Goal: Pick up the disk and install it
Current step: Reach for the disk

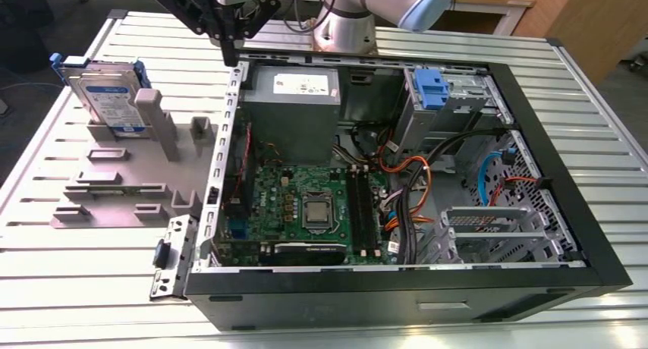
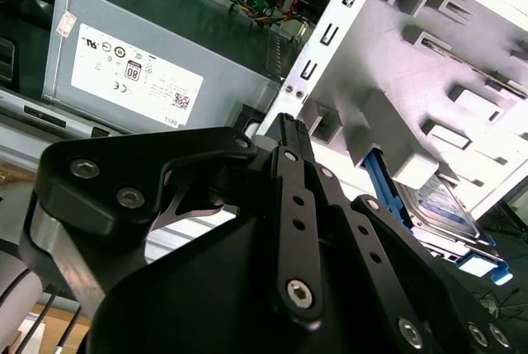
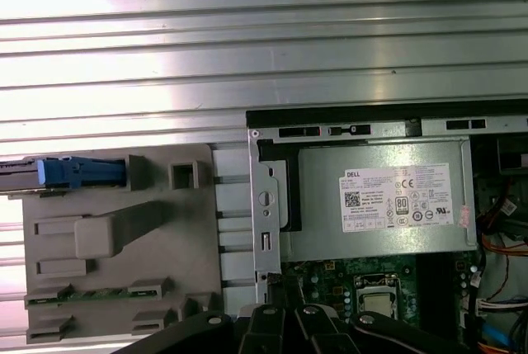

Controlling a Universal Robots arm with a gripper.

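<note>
We see the tool (image 1: 232, 55) at the top of the exterior view, left of centre, hanging just above the upper left corner of the open case (image 1: 405, 294), next to the power supply (image 1: 294, 91). Its fingers look pressed together with nothing between them. The disk (image 1: 106, 95) stands upright on its edge in the grey holder (image 1: 111, 193) at the upper left of the exterior view. It is outside the case and well apart from the tool. The holder sits on the ribbed metal worktop (image 1: 61, 288), just beside the case wall. In the first wrist view we see the disk (image 3: 78, 172) edge-on, blue rail showing, at the holder's end. In the second wrist view the disk (image 2: 441, 205) shows past the tool's black links.
</note>
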